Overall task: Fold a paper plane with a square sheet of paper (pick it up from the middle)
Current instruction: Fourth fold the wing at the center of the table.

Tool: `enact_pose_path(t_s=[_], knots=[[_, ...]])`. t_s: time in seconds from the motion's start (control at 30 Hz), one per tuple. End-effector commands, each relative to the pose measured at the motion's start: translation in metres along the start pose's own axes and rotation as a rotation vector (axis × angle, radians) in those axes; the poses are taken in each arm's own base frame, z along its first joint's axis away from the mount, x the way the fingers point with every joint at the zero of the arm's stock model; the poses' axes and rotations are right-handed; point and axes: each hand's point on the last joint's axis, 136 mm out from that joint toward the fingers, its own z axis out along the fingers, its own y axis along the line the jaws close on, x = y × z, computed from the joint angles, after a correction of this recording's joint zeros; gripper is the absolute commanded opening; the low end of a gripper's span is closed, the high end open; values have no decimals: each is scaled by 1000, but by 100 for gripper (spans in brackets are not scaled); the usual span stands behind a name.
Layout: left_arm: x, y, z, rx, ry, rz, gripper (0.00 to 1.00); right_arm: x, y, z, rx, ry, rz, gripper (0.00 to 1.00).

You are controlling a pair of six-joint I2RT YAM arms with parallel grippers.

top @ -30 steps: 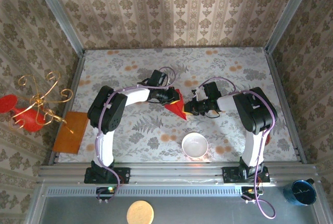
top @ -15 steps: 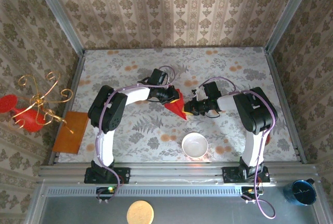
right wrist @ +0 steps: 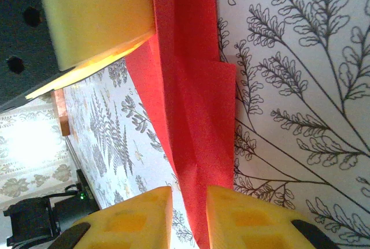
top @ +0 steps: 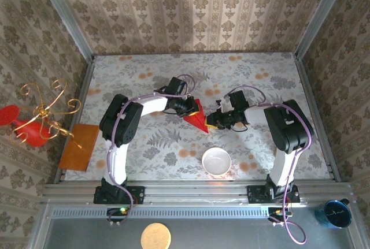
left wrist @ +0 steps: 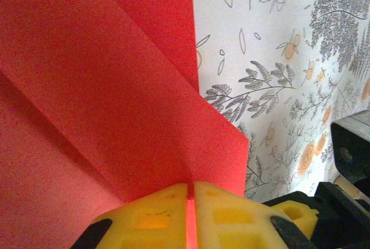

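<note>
Since a second ago, we see the right arm's elbow swing out toward the right side of the table [top: 173, 75], while its gripper end stays by the paper [top: 196, 119]. The left arm and the paper sit much where they were.

From above, the paper is a red pointed shape near the middle of the table, beyond the white bowl [top: 216, 161]. It lies between the two grippers, with the left gripper [top: 189, 109] on its left side and the right gripper [top: 213, 121] at its right edge.

On the left wrist view, the left gripper [left wrist: 189, 196] has its yellow pads pressed together on the paper [left wrist: 115, 104], leaving a thin red line between them. We count this as a firm pinch. Overlapping folded layers spread out beyond the pads, above the flowered cloth.

On the right wrist view, the right gripper [right wrist: 189, 205] has its jaws a little apart. The folded paper [right wrist: 191, 87] runs between them, and a sliver of cloth shows between the paper and the pad on the left of that view, so we do not read it as clamped. Whether the other pad touches the paper, we cannot tell. Farther along, a yellow pad of the left gripper [right wrist: 95, 21] meets the same paper.
</note>
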Motion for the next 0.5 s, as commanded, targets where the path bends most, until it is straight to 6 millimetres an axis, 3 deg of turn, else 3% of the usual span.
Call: enact_pose_path(t_s=[0.0, 0.47], knots=[[-5, 3, 1, -17, 2, -17, 12, 6, -5, -3, 28, 11, -3, 25], [-5, 9, 2, -43, 13, -35, 12, 11, -6, -2, 72, 37, -41, 26]])
